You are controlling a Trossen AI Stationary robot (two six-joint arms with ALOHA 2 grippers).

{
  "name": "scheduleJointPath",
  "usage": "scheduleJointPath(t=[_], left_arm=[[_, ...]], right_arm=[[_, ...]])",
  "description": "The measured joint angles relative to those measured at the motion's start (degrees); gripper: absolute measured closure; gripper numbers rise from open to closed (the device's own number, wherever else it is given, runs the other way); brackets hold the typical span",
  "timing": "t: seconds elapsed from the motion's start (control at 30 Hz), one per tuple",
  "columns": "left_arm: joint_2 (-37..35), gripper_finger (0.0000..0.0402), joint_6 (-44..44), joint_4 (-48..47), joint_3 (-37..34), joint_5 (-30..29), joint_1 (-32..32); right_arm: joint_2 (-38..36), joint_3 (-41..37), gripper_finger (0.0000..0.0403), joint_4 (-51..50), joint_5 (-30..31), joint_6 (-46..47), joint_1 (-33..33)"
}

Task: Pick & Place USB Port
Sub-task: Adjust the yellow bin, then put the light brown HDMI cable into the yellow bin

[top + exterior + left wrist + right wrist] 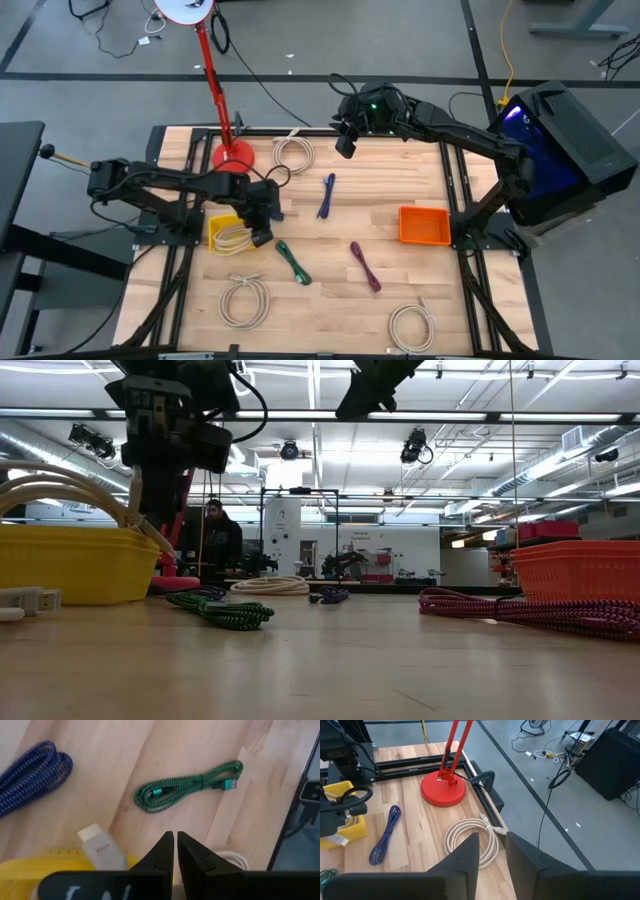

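A yellow bin at the table's left holds a coiled white USB cable. The cable's white plug sticks out over the bin's rim. My left gripper hovers at the bin's right side with its fingers shut on the white cable. My right gripper hangs high over the table's far edge, open and empty. An orange bin stands at the right.
Loose cables lie on the table: a green one, a blue one, a purple one and white coils. A red lamp base stands at the far left. A person shows far behind the table.
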Motion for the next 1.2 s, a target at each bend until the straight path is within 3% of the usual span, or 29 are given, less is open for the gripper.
scheduleJointPath(t=[0.8,1.07,1.2], left_arm=[[0.0,0.0376,2.1,-9.4,0.0,-0.6,-0.5],[-0.1,0.0376,3.5,-3.7,0.1,-2.2,1.7],[-0.6,0.0376,6.2,-3.4,2.7,-4.3,3.4]], right_arm=[[0.0,0.0,0.0305,-0.2,0.0,0.1,0.0],[0.0,0.0,0.0305,-0.2,-0.3,0.0,0.0],[0.0,0.0,0.0305,-0.2,-3.3,0.0,0.0]])
